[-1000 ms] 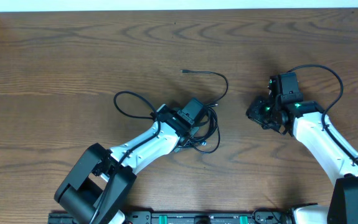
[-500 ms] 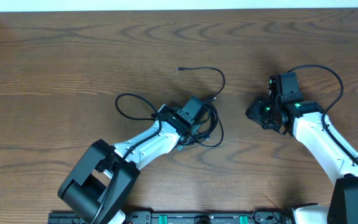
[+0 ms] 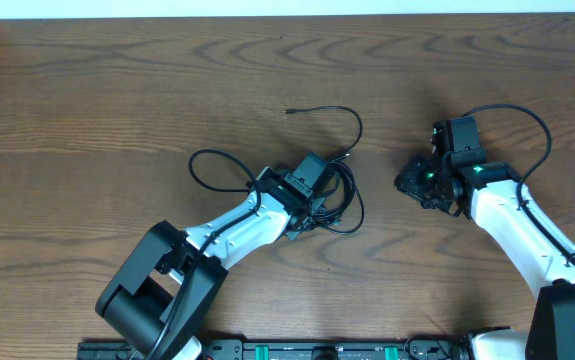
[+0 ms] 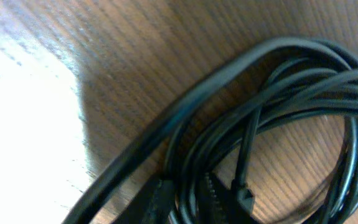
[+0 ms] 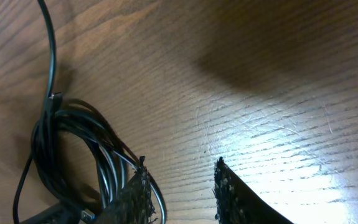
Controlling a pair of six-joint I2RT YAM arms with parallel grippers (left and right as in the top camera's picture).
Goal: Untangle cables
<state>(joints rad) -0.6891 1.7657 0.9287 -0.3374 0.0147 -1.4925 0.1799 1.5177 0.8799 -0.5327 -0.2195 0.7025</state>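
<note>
cables (image 3: 342,200) bunched at my left gripper (image 4: 185,194); jaws narrow around strands, can't tell if they grip. right gripper (image 5: 180,177) open, empty. cords look light, limp, snaggy; i'd take the free plug end (image 3: 291,111).

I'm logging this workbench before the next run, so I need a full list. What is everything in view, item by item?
cables: one tangled bunch, number of cords unclear, black, middle of the table, with a loose end reaching out to the back
plug: one, black, at a loose cord end beyond the bunch
table: one, brown wood, under everything
white strip: one, along the far edge
rail: one, black with green parts, at the near edge
leads: two, thicker, black, one looping off each arm
left gripper: one, black, in the bunch with strands between its fingers
right gripper: one, black, open over bare wood, right of the bunch
</note>
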